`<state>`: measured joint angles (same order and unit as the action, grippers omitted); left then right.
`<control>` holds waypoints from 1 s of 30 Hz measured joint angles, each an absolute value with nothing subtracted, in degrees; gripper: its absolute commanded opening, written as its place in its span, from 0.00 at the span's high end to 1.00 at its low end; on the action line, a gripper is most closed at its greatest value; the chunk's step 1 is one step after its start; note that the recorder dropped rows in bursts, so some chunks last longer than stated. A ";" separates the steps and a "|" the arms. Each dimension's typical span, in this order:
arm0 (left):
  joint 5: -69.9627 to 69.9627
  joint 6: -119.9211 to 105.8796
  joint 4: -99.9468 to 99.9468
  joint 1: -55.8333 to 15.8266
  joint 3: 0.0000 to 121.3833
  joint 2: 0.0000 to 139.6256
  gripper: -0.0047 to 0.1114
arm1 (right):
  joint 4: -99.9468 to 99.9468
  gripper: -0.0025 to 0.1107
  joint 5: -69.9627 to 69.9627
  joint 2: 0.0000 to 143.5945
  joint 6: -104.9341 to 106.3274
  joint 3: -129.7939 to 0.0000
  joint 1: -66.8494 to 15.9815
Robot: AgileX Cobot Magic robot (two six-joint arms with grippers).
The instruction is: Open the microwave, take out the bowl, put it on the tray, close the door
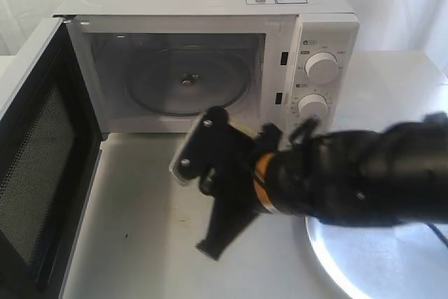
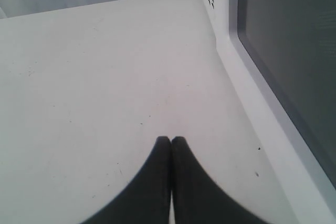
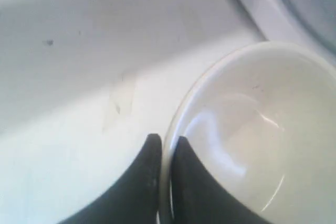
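Note:
The white microwave (image 1: 315,40) stands at the back with its door (image 1: 38,173) swung wide to the left. Its cavity holds only the glass turntable (image 1: 187,80). My right gripper (image 3: 166,139) is shut on the rim of the cream-white bowl (image 3: 257,129), one finger inside and one outside, above the table in front of the cavity. In the exterior view the right gripper (image 1: 190,146) largely hides the bowl; a pale edge (image 1: 178,169) shows beside it. The silver tray (image 1: 364,271) lies at the front right, under the right arm. My left gripper (image 2: 171,139) is shut on nothing, over the table beside the door (image 2: 294,51).
The white table (image 1: 140,215) stretches between the open door and the tray. The black right arm (image 1: 364,173) crosses from the right edge over the tray. Two round knobs (image 1: 322,66) sit on the microwave's right panel. The left arm is out of the exterior view.

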<state>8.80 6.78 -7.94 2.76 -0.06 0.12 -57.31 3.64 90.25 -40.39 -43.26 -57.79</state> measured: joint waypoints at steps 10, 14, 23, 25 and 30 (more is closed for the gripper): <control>8.80 6.78 -7.94 2.76 -0.06 0.12 0.96 | -62.61 0.98 30.92 74.84 -69.07 -20.81 -58.02; 8.80 6.78 -7.94 2.76 -0.06 0.12 0.96 | -65.19 0.97 30.92 76.34 -72.46 -19.54 -58.02; 8.80 6.78 -7.94 2.76 -0.06 0.12 0.96 | -70.65 0.53 31.83 76.78 -81.85 -19.54 -58.02; 8.80 6.78 -7.94 2.76 -0.06 0.12 0.96 | -71.10 0.53 31.83 76.78 -81.94 -19.54 -58.02; 8.80 6.78 -7.94 2.76 -0.06 0.12 0.96 | -89.85 0.98 16.84 70.35 -95.19 -20.45 -58.02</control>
<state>8.80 6.78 -7.94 2.76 -0.06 0.12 -89.85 16.84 70.35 -95.19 -20.45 -58.02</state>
